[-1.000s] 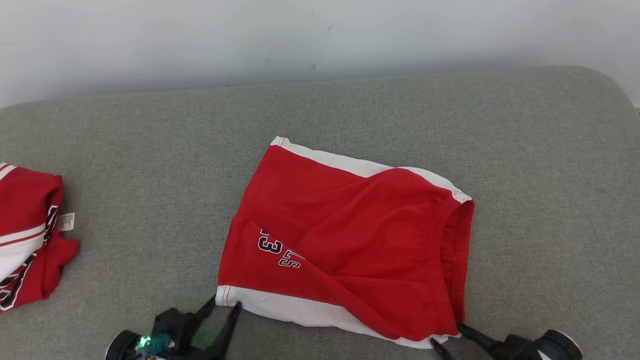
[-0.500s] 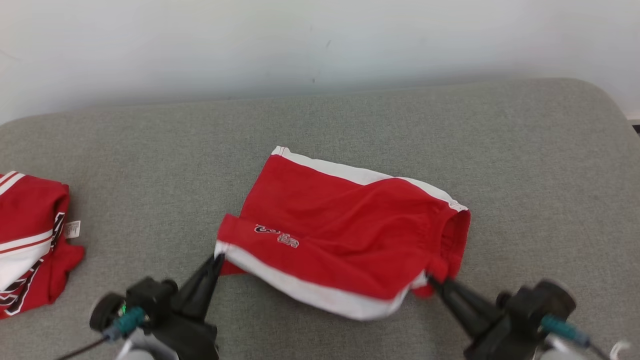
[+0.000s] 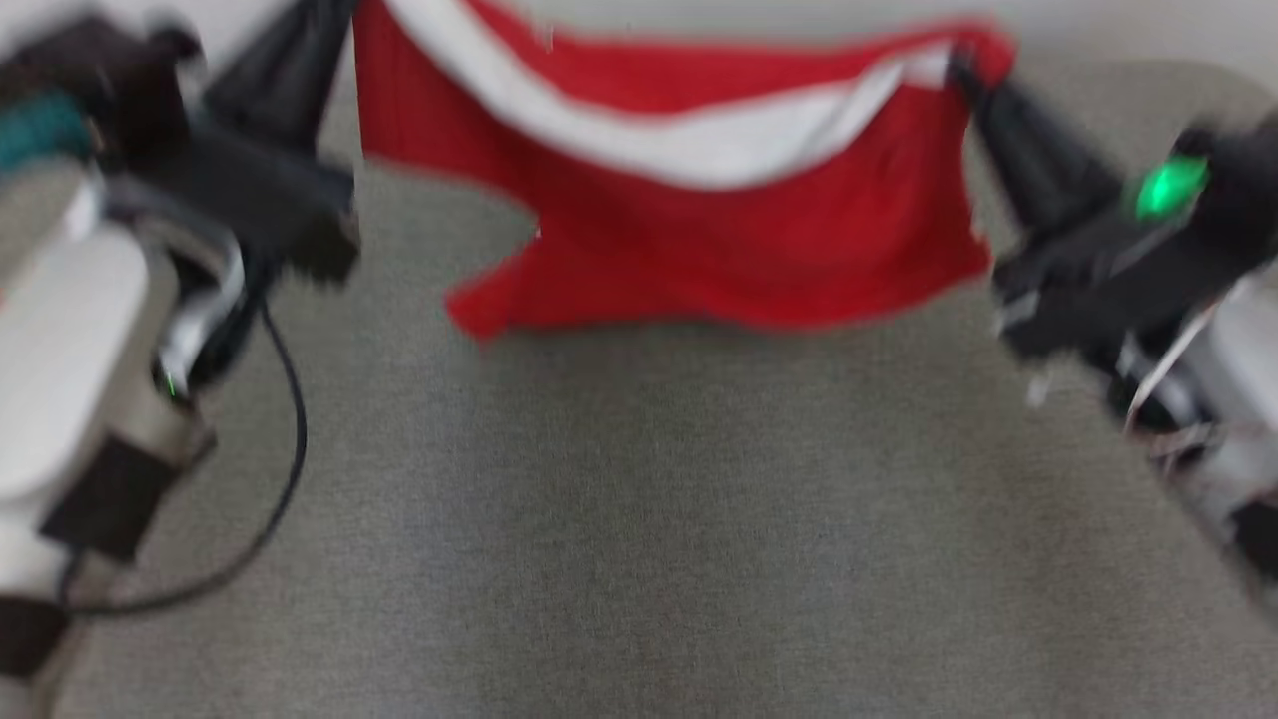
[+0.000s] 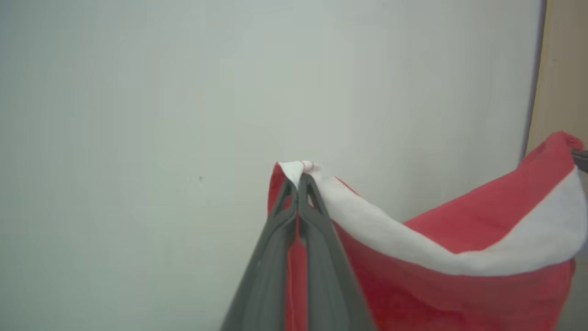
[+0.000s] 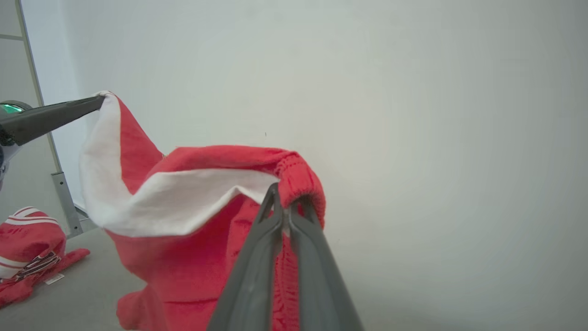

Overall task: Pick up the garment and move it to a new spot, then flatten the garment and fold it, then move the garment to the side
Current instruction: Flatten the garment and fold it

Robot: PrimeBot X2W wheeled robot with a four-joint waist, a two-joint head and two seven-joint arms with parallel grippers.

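The garment (image 3: pixel 699 230) is a pair of red shorts with a white side stripe. It hangs in the air, stretched between my two grippers above the grey cushion (image 3: pixel 639 519). My left gripper (image 3: pixel 344 12) is shut on the white-striped corner (image 4: pixel 298 168), with its own fingertips (image 4: pixel 298 179) pinched together. My right gripper (image 3: pixel 963 65) is shut on the red elastic waistband (image 5: pixel 298 174), where the fingertips (image 5: pixel 285 200) meet. The cloth sags between the grips and its lower part (image 5: pixel 183 266) dangles free. The head view is blurred.
A second red and white garment (image 5: pixel 27 248) lies folded on the cushion far to the left. A pale wall (image 4: pixel 138 138) stands close behind the raised cloth. A black cable (image 3: pixel 280 479) loops from my left arm.
Both grippers have closed on the garment's near edge and raised it off the cushion. It lay flat before and now hangs between them. The head camera has shifted too.
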